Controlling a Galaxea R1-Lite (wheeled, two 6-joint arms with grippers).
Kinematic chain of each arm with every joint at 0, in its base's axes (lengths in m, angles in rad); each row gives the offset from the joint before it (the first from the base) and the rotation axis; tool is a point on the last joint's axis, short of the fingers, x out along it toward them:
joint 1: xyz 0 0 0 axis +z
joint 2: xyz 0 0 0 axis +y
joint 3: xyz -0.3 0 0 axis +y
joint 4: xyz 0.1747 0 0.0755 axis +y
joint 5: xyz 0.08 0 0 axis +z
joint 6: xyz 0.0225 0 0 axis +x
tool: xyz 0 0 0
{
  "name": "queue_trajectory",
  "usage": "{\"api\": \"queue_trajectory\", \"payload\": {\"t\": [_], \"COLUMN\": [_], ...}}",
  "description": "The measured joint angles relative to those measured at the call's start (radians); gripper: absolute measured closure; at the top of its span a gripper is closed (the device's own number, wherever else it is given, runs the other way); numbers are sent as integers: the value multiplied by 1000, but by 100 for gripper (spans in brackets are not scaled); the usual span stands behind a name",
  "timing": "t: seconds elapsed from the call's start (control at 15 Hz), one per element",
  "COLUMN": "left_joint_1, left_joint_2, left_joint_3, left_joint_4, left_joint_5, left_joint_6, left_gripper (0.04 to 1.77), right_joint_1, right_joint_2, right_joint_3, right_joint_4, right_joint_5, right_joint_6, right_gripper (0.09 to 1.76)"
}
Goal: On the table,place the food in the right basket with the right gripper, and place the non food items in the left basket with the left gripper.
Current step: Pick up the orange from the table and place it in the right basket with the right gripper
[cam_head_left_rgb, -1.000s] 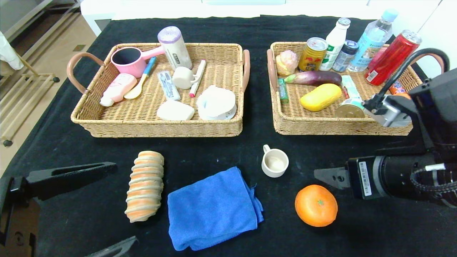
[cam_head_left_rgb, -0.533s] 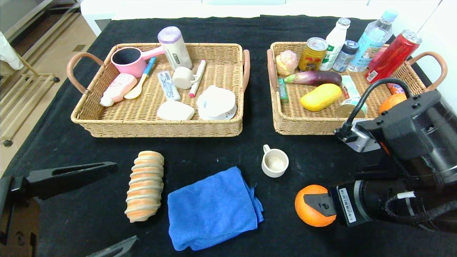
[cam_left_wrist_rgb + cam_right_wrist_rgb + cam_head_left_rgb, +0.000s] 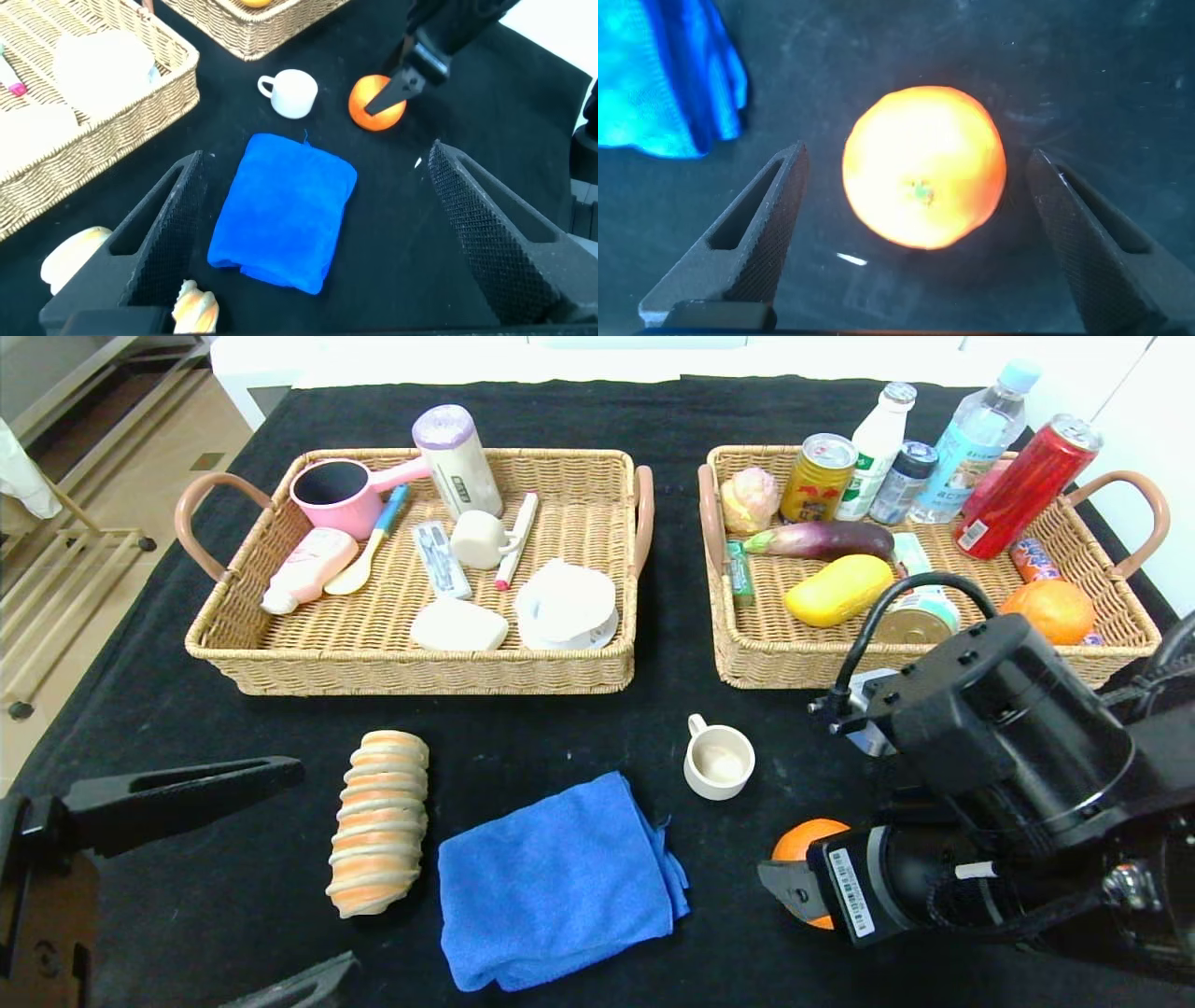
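Orange (image 3: pixel 924 168), food bound for the right basket (image 3: pixel 1102 658), sits on the desk (image 3: pixel 187 709) centred between my right hand's (image 3: pixel 920 243) spread fingers so I can clench squarely, while the left hand (image 3: pixel 313 233) waits released.

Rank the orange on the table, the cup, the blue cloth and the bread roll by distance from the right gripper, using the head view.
1. Orange, under the right gripper.
2. Cup, just beyond it.
3. Blue cloth, toward the left.
4. Bread roll, farthest left.

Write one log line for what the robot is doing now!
right end effector: open, astride orange | left end effector: open, idle left of bread roll
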State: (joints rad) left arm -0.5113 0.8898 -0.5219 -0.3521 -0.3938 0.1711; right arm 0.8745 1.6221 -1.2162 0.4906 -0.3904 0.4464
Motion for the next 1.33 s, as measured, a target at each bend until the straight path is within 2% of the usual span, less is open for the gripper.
{"api": "queue_trajectory", "payload": {"t": [0.47, 1.33], "left_joint_1": [-1, 0], "left_joint_2": [1, -10], "left_joint_3": [2, 0], "left_joint_4": [0, -1], "left_joint_5": [0, 0], "left_joint_6": [0, 14], "left_gripper": [9, 9], "right_joint_1": [-11, -13], "right_joint_2": [37, 84], "right_joint_3": [-1, 3], "right_joint_4": [16, 15], "right_joint_5": [-33, -35], "right_joint_6": [14, 14], "right_gripper": [15, 14]}}
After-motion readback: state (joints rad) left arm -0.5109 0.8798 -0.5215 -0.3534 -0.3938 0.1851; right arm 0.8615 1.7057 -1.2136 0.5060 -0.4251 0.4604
